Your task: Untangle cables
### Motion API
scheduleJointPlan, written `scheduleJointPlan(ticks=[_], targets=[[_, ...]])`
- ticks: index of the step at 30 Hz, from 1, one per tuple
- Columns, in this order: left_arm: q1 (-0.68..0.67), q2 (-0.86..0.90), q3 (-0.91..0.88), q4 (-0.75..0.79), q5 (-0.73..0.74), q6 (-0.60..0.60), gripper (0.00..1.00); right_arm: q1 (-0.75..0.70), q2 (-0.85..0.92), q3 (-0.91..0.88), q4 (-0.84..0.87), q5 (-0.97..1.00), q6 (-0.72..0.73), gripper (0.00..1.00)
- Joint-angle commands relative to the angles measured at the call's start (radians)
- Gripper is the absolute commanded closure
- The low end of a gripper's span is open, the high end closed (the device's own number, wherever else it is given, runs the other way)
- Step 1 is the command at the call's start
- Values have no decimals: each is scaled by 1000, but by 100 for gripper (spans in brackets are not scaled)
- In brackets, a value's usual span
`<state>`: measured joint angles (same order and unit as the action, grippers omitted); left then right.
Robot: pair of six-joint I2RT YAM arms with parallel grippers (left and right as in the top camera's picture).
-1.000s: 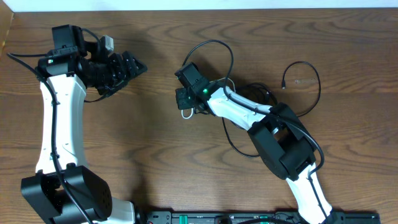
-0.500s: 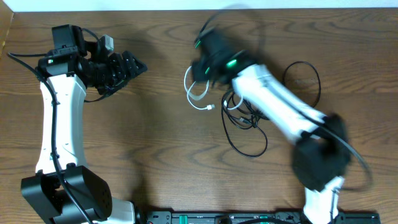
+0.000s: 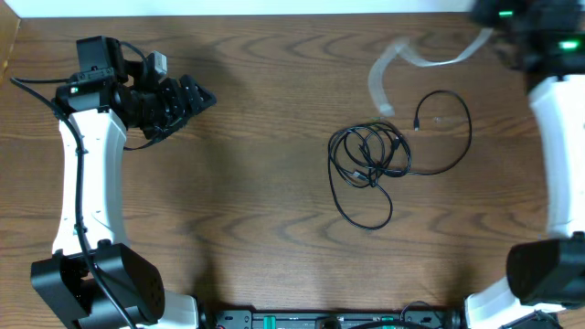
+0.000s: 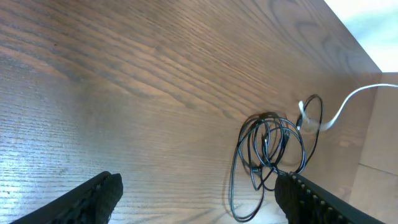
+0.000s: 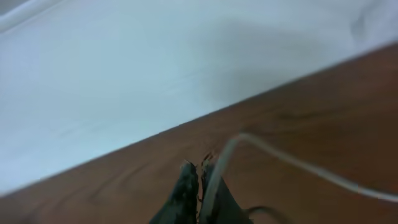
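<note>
Arm (image 3: pixel 559 137) outstretched, right pincer (image 5: pixel 200 177) around white cable (image 3: pixel 377 78)

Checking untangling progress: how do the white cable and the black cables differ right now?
The white cable is a single pale strand, pinched in the shut right gripper and raised off the table; the black cables lie on the table, gripped by nothing. The white cable runs in one open curve; the black cables sit coiled in a tangled heap. Both are thin, flexible cords.
</note>
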<state>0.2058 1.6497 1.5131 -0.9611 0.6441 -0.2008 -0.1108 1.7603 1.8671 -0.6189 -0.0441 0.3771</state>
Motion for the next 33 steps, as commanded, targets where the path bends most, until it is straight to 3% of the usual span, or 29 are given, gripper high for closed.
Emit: scheduleJointPlan(ticks=[1, 8, 16, 23, 33], targets=[[0, -10, 2, 2, -10, 25, 16, -120, 0, 26, -14, 8, -19, 99], [0, -10, 2, 2, -10, 25, 16, -327, 40, 25, -69, 8, -40, 99], [0, -10, 2, 2, -10, 25, 16, -457, 172, 24, -57, 39, -65, 99], [0, -10, 2, 2, -10, 25, 16, -486, 248, 24, 112, 45, -65, 99], [0, -10, 2, 5, -10, 25, 16, -448, 246, 76, 528, 55, -64, 99]])
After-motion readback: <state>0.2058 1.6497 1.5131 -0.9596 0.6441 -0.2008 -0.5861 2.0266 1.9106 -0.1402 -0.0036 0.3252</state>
